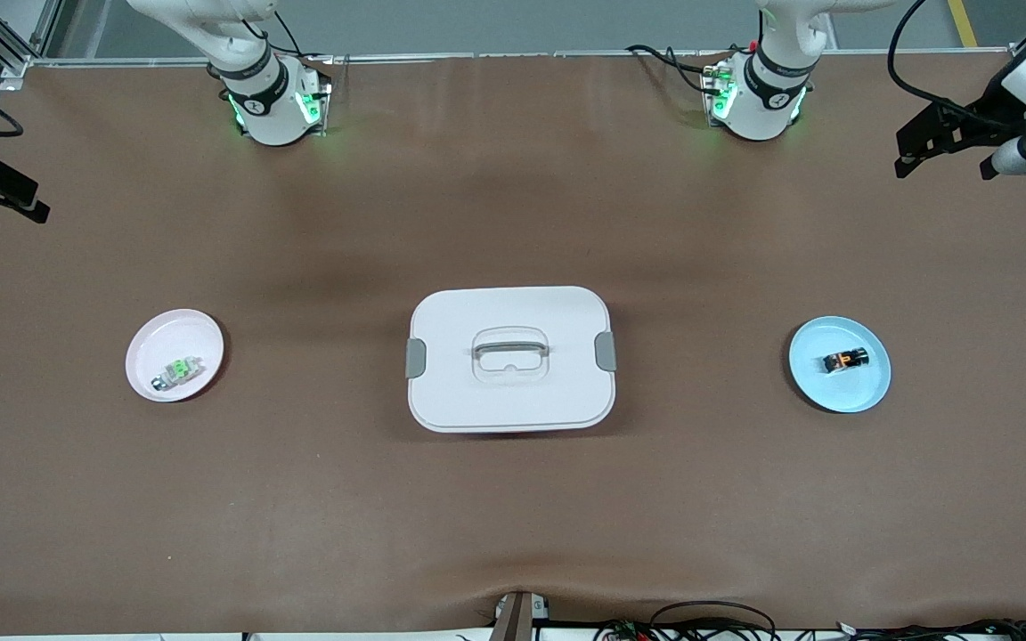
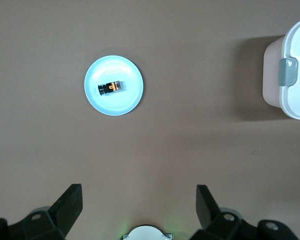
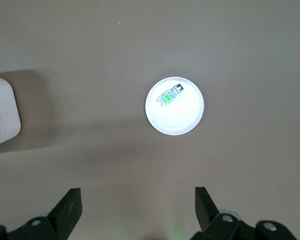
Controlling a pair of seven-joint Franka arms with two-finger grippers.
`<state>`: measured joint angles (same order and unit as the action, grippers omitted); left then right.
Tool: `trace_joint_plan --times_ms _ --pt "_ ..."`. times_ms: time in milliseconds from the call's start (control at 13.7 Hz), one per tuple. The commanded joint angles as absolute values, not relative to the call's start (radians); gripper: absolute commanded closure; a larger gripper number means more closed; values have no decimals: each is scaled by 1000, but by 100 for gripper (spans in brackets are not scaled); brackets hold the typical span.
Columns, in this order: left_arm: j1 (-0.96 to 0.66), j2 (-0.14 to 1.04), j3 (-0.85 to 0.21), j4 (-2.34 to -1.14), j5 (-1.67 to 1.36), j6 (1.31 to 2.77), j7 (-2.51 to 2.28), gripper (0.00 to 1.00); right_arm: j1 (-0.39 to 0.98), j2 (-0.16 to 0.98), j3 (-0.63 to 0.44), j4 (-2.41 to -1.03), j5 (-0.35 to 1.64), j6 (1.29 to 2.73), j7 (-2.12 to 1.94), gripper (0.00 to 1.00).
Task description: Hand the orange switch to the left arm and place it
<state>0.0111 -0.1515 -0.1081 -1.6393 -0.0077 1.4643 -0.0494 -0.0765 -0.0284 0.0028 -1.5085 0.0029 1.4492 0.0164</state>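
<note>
The orange switch point(image 1: 845, 360) lies on a light blue plate point(image 1: 834, 396) toward the left arm's end of the table. It also shows in the left wrist view point(image 2: 111, 87) on that plate point(image 2: 115, 106). The white box point(image 1: 510, 358) with grey clips stands mid-table between the two plates; its edge shows in both wrist views point(image 2: 296, 70) point(image 3: 1, 115). My left gripper point(image 2: 139, 192) is open and empty, raised high at the left arm's end point(image 1: 923, 147). My right gripper point(image 3: 138, 195) is open and empty, raised high at the right arm's end point(image 1: 5, 191).
A pink plate point(image 1: 166, 334) toward the right arm's end holds a clear-white part with a green centre point(image 1: 177, 371), also in the right wrist view point(image 3: 170, 95). Brown table cover all around. Cables lie along the table edge nearest the front camera point(image 1: 709, 623).
</note>
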Motion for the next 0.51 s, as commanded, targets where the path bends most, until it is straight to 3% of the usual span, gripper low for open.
trace_joint_plan --times_ms 0,437 --pt "15 -152 -103 -1628 -11 1466 -41 0 -89 -28 14 -1494 -12 1440 18 0" --pt "17 -109 -100 -1583 -6 1465 -57 0 -89 -28 14 -1494 -14 1440 18 0"
